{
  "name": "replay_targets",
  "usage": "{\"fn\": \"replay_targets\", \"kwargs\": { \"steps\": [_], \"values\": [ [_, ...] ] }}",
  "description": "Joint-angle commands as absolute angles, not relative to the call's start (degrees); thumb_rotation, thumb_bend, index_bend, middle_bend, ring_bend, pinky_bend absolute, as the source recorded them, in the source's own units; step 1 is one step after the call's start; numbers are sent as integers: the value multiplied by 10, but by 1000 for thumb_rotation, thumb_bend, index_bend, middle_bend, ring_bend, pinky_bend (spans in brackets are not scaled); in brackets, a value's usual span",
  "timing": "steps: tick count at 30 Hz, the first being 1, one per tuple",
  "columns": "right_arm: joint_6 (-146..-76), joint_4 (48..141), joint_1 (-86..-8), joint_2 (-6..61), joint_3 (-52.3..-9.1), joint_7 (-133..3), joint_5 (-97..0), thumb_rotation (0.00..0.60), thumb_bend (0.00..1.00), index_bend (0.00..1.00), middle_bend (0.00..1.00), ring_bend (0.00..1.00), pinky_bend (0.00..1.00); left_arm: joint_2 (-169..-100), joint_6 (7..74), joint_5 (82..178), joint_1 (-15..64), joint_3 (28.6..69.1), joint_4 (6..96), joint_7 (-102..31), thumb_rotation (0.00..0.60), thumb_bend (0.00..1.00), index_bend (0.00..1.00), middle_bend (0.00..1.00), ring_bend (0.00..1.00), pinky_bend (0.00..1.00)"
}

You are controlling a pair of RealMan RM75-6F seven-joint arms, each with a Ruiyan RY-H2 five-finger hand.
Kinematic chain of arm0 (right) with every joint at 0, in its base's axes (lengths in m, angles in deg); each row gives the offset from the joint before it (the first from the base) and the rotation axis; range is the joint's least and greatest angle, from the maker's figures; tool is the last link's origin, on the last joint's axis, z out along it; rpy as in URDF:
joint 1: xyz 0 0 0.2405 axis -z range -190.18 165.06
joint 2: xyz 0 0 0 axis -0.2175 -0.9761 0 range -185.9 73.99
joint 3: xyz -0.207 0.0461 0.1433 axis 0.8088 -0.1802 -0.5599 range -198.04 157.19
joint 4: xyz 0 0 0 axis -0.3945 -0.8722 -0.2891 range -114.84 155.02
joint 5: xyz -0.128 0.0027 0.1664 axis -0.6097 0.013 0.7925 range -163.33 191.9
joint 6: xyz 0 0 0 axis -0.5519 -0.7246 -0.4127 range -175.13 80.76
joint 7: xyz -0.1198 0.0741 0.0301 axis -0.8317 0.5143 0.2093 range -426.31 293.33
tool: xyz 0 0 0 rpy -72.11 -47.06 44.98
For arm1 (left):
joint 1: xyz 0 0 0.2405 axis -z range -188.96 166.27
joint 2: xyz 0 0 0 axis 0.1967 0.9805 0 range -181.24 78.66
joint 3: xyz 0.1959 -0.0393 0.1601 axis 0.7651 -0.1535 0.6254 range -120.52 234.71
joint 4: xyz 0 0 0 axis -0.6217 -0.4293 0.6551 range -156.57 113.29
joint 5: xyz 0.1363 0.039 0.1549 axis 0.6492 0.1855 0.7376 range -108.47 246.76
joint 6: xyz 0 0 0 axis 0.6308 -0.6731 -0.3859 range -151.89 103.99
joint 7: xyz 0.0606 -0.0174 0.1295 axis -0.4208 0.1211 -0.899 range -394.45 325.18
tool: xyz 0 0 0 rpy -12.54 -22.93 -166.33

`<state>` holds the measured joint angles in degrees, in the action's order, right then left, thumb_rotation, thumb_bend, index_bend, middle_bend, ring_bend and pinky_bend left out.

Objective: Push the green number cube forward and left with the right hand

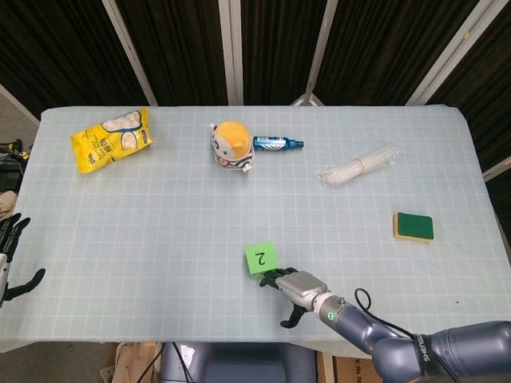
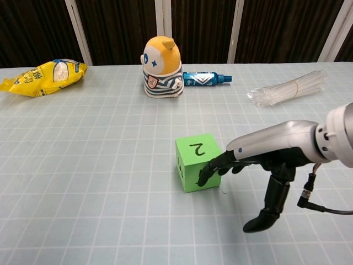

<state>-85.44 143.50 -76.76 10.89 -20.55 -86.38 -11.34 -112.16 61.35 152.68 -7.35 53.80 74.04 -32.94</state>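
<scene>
The green number cube shows a 2 on top and sits near the table's front, a little left of centre-right. My right hand lies just nearer to me and to the right of it, holding nothing. Its dark fingertips press against the cube's front right face, and the thumb hangs down toward the table. My left hand hovers off the table's left front corner with its fingers spread and nothing in it.
A yellow snack bag lies at the back left. A yellow plush toy and a blue marker sit at the back centre. A clear plastic bundle and a green sponge are on the right.
</scene>
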Motion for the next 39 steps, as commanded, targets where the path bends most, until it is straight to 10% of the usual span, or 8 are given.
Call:
{"fn": "replay_targets", "kwargs": {
  "steps": [1, 39],
  "values": [
    [-830, 1421, -767, 113, -217, -830, -114, 600, 280, 155, 64, 70, 0, -1122, 613, 1527, -73, 538, 740, -329, 600, 337, 34, 0, 0, 0],
    [-718, 1344, -708, 106, -282, -599, -257, 600, 281, 149, 93, 127, 0, -1121, 610, 1523, -72, 536, 739, -327, 600, 336, 34, 0, 0, 0]
  ]
}}
